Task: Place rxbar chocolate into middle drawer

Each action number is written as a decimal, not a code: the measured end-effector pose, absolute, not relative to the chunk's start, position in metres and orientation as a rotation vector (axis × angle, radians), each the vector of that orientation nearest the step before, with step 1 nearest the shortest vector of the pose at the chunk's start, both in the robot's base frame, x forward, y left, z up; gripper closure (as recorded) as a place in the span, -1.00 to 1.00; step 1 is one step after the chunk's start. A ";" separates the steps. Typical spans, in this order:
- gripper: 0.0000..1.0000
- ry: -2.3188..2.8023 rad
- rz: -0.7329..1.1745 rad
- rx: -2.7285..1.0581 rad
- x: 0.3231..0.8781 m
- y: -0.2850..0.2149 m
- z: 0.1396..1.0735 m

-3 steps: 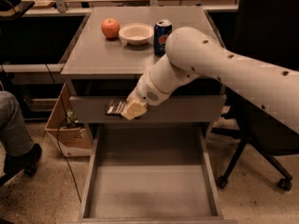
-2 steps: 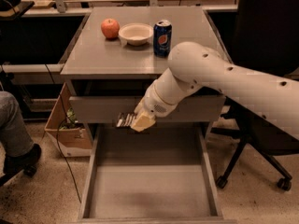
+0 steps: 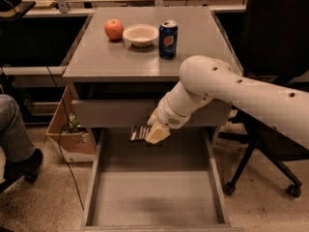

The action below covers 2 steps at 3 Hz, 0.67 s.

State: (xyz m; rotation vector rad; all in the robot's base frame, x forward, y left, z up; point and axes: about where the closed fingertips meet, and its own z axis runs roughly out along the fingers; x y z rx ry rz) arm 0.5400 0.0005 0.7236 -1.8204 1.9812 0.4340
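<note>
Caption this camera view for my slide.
Robot gripper holds a dark-wrapped snack bar over the rear of the open wide grey metal drawer.

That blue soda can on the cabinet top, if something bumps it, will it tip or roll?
The Pepsi can stands upright and tall for its base, so a high nudge would probably tip it; lying down, it would likely roll. Its smooth side looks slippery. The gripper, holding the rxbar chocolate, hangs lower, above the middle drawer.

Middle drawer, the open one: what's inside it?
The middle drawer shows only bare grey floor. The gripper holds the rxbar chocolate above its back end, not in it yet. The floor under the gripper is bare.
</note>
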 end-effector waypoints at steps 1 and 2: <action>1.00 1.977 0.418 -1.838 0.538 -0.001 0.695; 1.00 1.977 0.379 -1.861 0.538 -0.010 0.656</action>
